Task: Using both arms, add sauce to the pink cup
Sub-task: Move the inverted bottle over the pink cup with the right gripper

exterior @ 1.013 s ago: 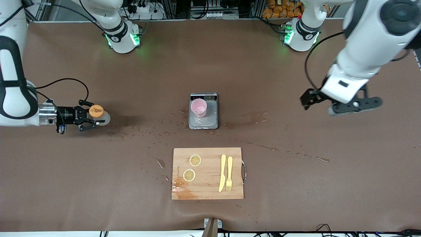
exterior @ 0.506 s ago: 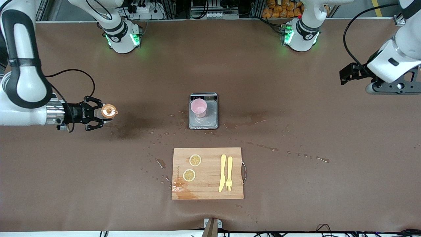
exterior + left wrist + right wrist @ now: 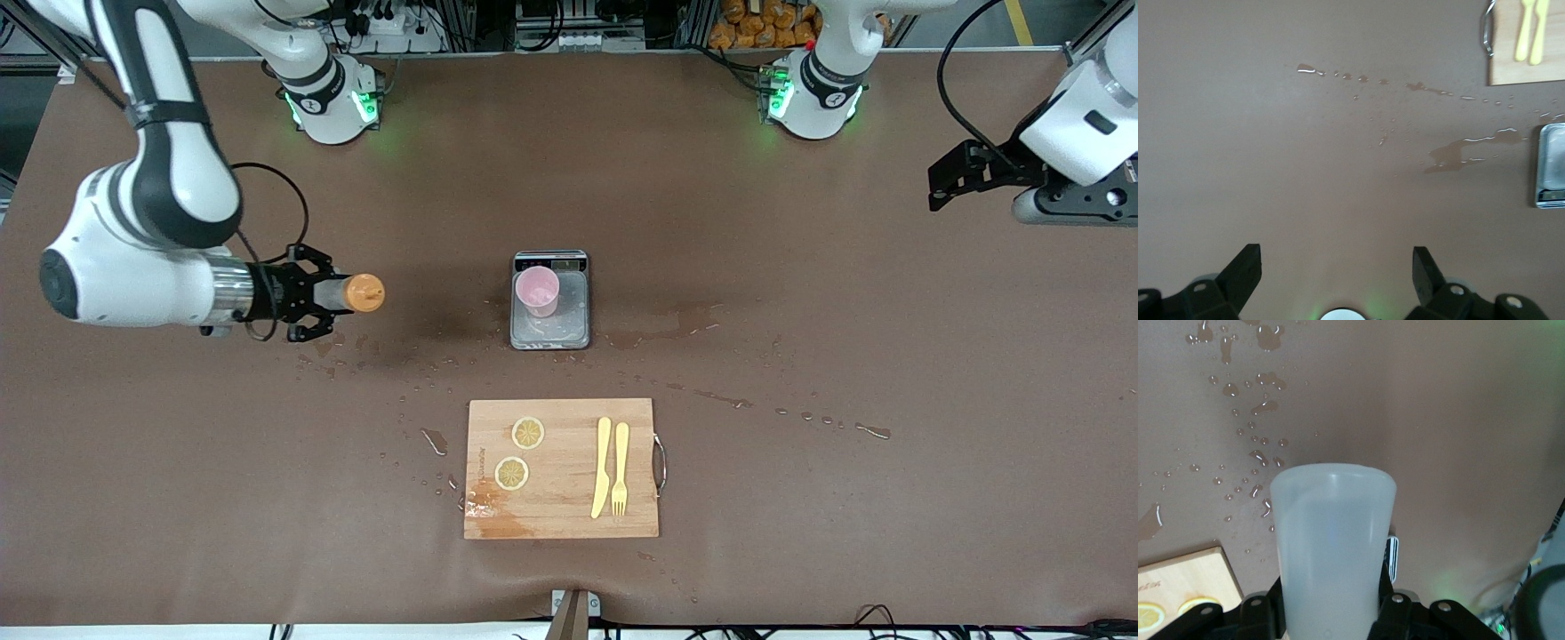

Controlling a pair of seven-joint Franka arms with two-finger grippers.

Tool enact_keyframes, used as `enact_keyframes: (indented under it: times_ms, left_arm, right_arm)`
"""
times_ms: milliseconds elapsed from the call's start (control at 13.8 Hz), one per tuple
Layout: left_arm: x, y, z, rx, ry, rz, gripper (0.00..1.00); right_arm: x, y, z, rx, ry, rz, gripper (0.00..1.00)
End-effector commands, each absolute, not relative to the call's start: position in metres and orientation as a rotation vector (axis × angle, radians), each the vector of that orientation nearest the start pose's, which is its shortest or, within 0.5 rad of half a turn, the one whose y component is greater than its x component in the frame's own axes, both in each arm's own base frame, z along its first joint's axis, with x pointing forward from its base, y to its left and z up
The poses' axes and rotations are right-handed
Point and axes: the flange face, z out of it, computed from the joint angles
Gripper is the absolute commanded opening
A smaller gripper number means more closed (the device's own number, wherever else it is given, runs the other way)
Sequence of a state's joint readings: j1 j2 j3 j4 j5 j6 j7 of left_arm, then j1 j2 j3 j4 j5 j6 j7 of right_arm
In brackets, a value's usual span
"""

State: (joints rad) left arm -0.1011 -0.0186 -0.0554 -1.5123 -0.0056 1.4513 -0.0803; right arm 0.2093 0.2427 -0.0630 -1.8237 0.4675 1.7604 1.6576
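The pink cup [image 3: 538, 291] stands upright on a small grey scale [image 3: 569, 331] at the table's middle. My right gripper [image 3: 327, 297] is shut on the sauce [image 3: 364, 292], held tilted above the table toward the right arm's end, its orange cap leaning toward the cup, well short of it. In the right wrist view the sauce's whitish body [image 3: 1331, 540] fills the right gripper [image 3: 1331, 617]; the cap does not show. My left gripper [image 3: 944, 182] hangs high over the left arm's end of the table, open and empty. In its own view the left gripper [image 3: 1337, 265] frames bare table.
A wooden cutting board [image 3: 562, 524] lies nearer the front camera than the scale, with two lemon slices [image 3: 528, 433] and a yellow knife and fork [image 3: 610, 467] on it. Wet streaks and drops [image 3: 685, 318] are scattered across the brown table around the scale and board.
My right arm has carried the sauce toward the cup and turned it from upright to partly tilted. My left arm has risen and drawn back toward its own end of the table.
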Motion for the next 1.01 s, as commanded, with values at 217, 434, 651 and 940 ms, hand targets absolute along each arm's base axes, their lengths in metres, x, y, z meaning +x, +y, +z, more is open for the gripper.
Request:
enact_keyframes:
  times_ms: [217,434,651,940]
  left_arm:
    - [0.531,-0.087,0.656,-3.195,0.097,0.083,1.0]
    - [0.532,-0.088,0.656,-3.193,0.096,0.077,1.0]
    - [0.532,-0.087,0.655,-3.196,0.094,0.075,1.0]
    - [0.532,-0.086,0.654,-3.196,0.087,0.083,1.0]
  right_arm:
    - [0.551,0.243,0.417,-2.118,2.472,0.443,0.47]
    - [0.544,0.283,0.416,-2.142,2.544,0.281,0.47]
    - [0.532,0.332,0.399,-2.249,2.61,0.011,0.47]
    - [0.515,0.377,0.363,-2.353,2.646,-0.187,0.47]
